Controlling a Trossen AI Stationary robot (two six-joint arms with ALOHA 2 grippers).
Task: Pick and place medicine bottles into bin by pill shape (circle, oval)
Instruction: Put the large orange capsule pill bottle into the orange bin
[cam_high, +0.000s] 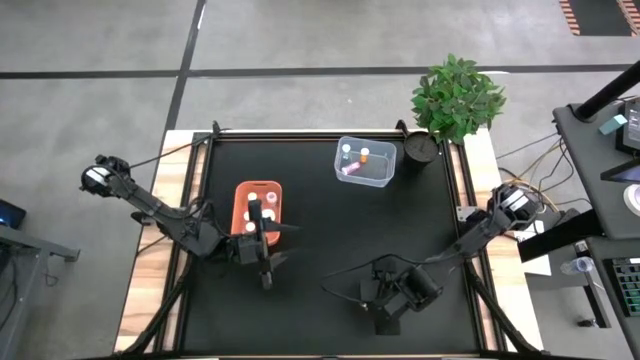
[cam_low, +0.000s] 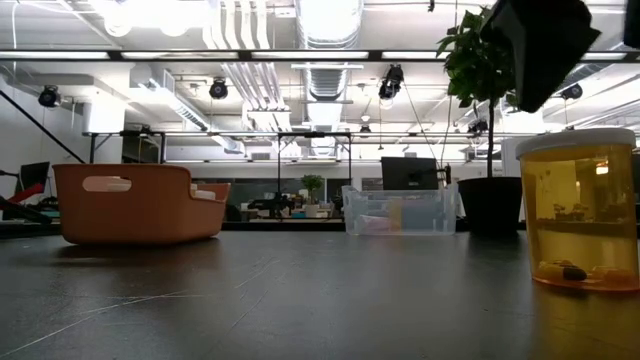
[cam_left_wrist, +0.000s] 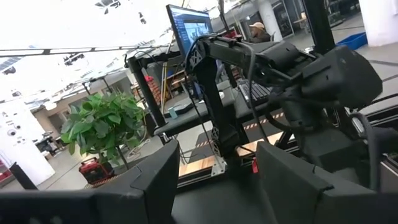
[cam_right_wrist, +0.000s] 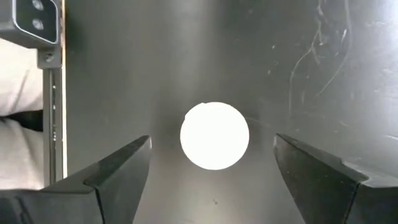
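The right gripper (cam_right_wrist: 214, 171) hung wide open straight above a white-capped amber bottle (cam_right_wrist: 214, 135) standing on the table (cam_right_wrist: 186, 62). The left gripper (cam_left_wrist: 214, 177), apart and empty, waited near the orange bin (cam_high: 257, 207).

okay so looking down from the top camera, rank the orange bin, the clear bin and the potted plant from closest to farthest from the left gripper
1. Orange bin: right beside the left gripper, on the table's left half.
2. Clear bin: across the table near the far edge.
3. Potted plant: in the far right corner.
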